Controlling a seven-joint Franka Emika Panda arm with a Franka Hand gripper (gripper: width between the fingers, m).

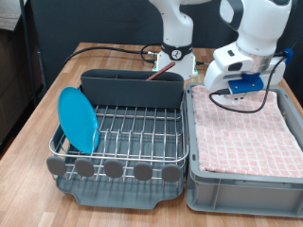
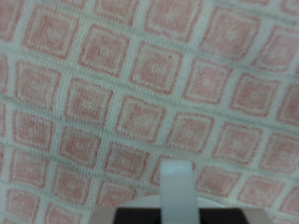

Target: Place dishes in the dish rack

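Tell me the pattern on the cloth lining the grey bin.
Pink-and-white checks on the cloth, clearest in the wrist view.

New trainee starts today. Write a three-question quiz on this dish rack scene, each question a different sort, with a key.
1. True or false: the round bright-blue plate lies flat on the wooden table.
2. The pincer hangs over: A) the chrome wire dish rack B) the grey bin lined with pink checked cloth C) the long grey utensil caddy
3. Fill in: the plate stands at the rack's ___ end in the exterior view.

Key:
1. False; it stands on edge in the rack.
2. B
3. left
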